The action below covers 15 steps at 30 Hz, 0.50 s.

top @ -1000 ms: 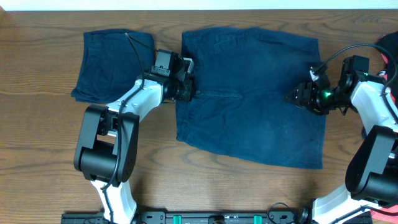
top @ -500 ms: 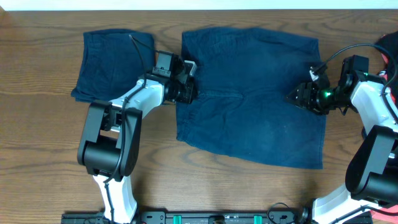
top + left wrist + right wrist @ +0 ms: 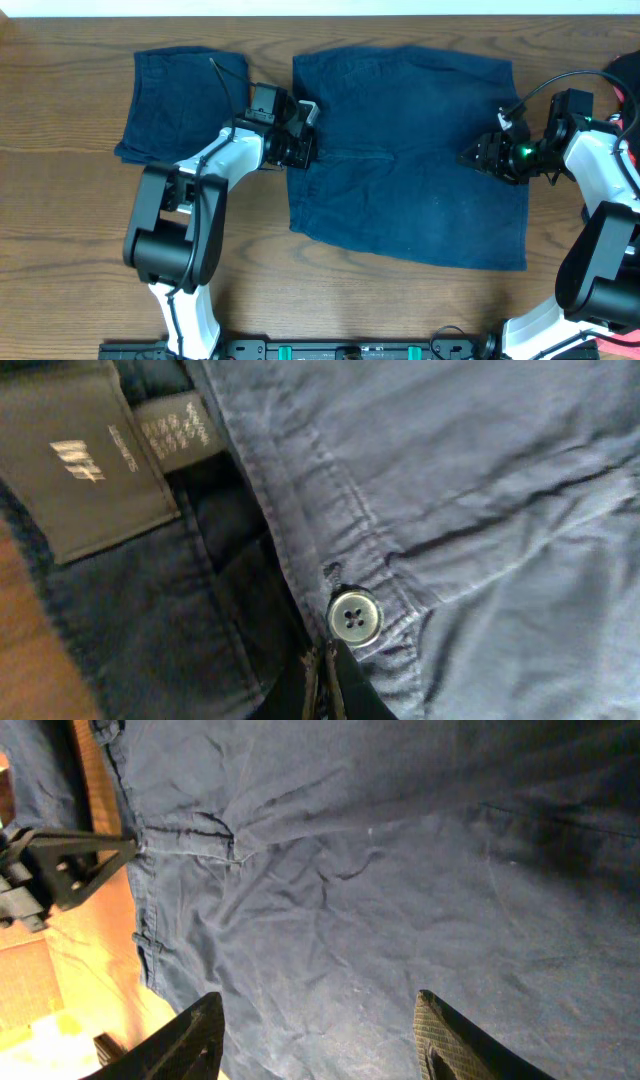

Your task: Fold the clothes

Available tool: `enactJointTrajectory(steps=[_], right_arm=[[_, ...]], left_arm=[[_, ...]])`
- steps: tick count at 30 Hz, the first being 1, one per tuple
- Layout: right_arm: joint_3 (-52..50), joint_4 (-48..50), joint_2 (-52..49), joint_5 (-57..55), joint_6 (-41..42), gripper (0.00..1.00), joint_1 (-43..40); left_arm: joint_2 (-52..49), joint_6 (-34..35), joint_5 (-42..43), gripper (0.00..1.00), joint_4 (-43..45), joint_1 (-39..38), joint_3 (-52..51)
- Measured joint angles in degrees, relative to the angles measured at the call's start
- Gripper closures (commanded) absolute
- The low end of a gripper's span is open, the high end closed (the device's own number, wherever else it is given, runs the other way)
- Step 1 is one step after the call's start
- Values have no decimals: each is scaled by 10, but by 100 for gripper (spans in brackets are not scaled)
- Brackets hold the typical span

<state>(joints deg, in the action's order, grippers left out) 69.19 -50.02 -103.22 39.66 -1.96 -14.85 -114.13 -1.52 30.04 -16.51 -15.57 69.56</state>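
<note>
Our left claw point(image 3: 325, 678) pinches the shorts point(image 3: 410, 160), spread near the far edge of the bench point(image 3: 60, 250), at the waistband point(image 3: 290, 490) beside the button point(image 3: 354, 617). Our right claw point(image 3: 325, 1025) hovers wide. We should grip both sides before folding evenly.

Two garments point(image 3: 410, 170), two arms point(image 3: 225, 155), one button point(image 3: 355, 618), two labels point(image 3: 85, 460).

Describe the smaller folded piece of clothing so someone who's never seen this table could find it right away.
Start at the wooden table seen from above and look to its upper left part. There, left of the big spread-out navy shorts, lies the folded navy garment. Same colour, but it is the smaller, squarish one of the two.
</note>
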Motion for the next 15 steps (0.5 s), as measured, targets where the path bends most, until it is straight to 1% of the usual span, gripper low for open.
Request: enactJointTrajectory(steps=[4, 8, 13, 15], right_arm=[[0, 5, 0, 0, 0, 41, 0], [0, 6, 0, -8, 0, 41, 1], [0, 6, 0, -32, 5, 39, 1], [0, 6, 0, -61, 23, 34, 1]], left_arm=[[56, 0, -12, 94, -42, 4, 0], [114, 0, -59, 94, -82, 7, 0], [118, 0, -135, 94, -107, 8, 0], [113, 0, -151, 94, -107, 8, 0]])
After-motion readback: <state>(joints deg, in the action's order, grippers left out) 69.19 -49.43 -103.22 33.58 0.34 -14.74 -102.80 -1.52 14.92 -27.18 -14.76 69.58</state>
